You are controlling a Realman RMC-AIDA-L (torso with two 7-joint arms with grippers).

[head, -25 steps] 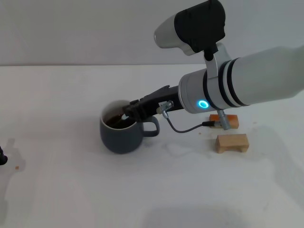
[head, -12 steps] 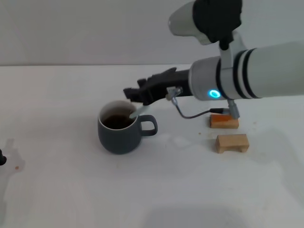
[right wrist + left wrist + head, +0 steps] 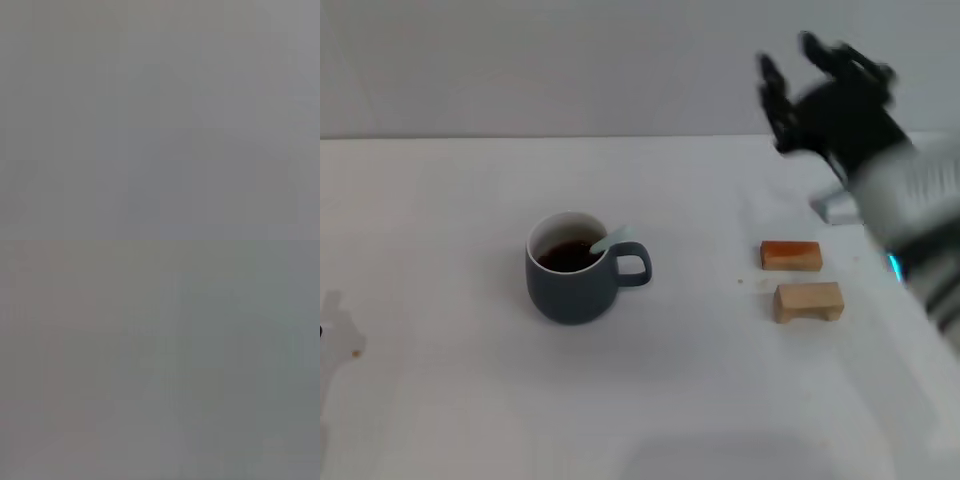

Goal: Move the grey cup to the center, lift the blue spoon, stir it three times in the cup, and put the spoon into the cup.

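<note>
The grey cup (image 3: 574,268) stands alone near the middle of the white worktop (image 3: 450,400), its loop handle toward the robot's right and the blue spoon (image 3: 610,241) leaning out over the rim on that side. To the right, well apart from the cup, two small wooden blocks (image 3: 807,301) sit just beside each other. The right tool (image 3: 820,90) hangs high above and beyond the blocks, fingers spread, off the worktop.
</note>
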